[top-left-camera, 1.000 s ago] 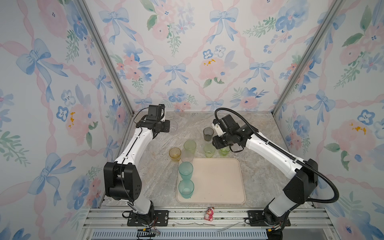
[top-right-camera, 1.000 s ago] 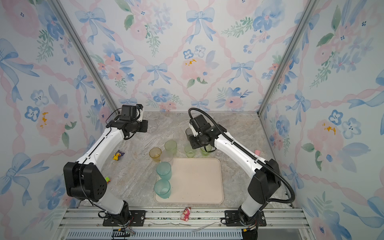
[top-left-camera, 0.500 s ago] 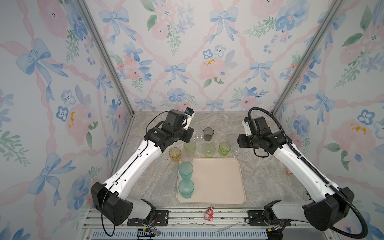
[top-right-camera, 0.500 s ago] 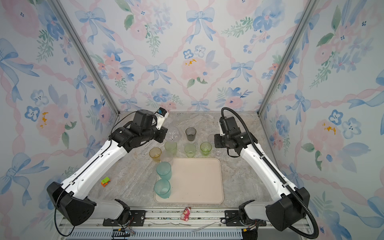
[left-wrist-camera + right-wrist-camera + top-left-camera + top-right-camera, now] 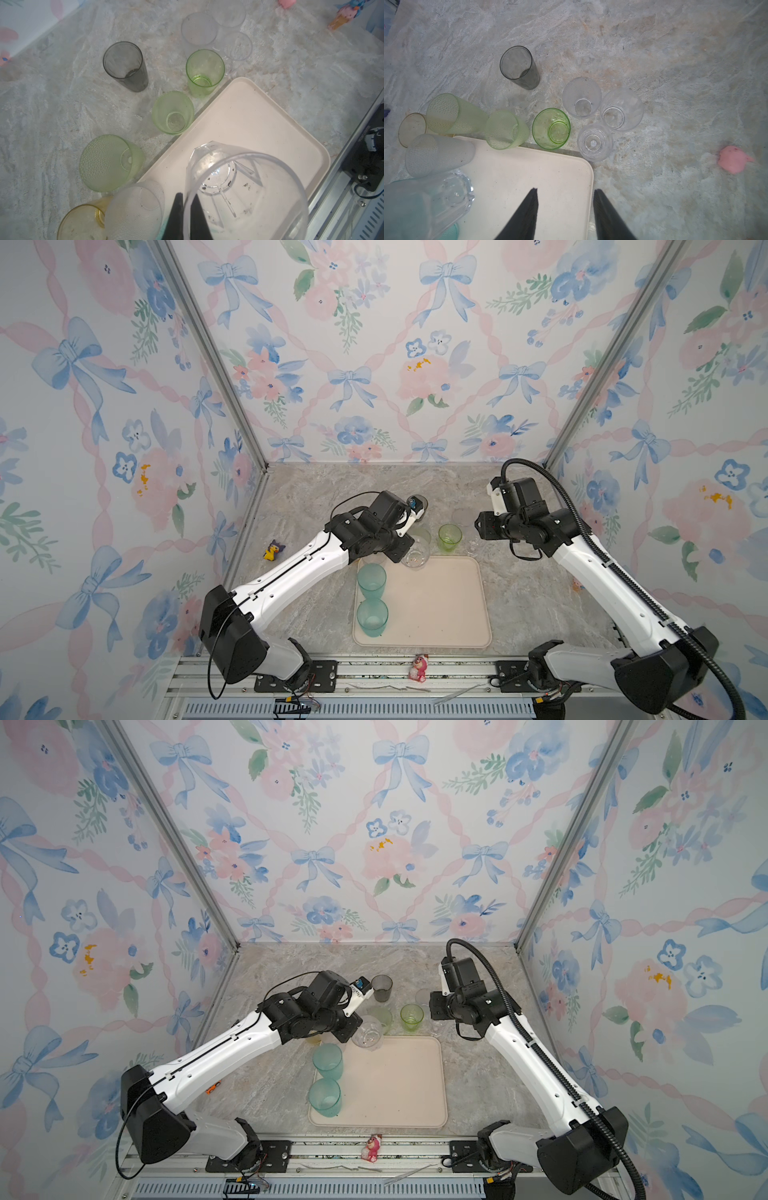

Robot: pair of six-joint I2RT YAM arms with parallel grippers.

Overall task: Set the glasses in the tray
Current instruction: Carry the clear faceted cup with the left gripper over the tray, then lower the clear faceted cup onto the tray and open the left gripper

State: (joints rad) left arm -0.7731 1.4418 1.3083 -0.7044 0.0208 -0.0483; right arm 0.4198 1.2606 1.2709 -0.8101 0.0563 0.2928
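Left gripper [image 5: 187, 199] is pinching the rim wall of a clear faceted glass [image 5: 239, 187], with one finger inside the mouth and one outside. It's clamped tight and carrying the glass.

The glass is hanging mouth-up and base-down, with its long axis close to vertical. In both top views it's sitting over the tray's far edge, left of centre. I can't tell whether the base is touching the tray floor yet.

The move I'm expecting is straight down, then let go. The base is already facing tray surface, so I don't think it needs any sideways travel.

Space is tight on that side. A frosted glass [image 5: 135, 207] is standing just beside the held one at the tray's far-left corner. Two teal glasses [image 5: 371, 580] are already standing in the tray along its left edge, nearer the robot.

Right gripper [image 5: 564, 190] is hovering with its jaws apart and nothing between them, over the tray's far-right corner. A cluster of three clear glasses [image 5: 595, 142] is standing on the table just past that corner. A green glass [image 5: 551, 128] is next to them, against the tray's far edge. The right arm is the nearer one for those.

The grey glass [image 5: 381, 988] is standing further back, on the left arm's side.
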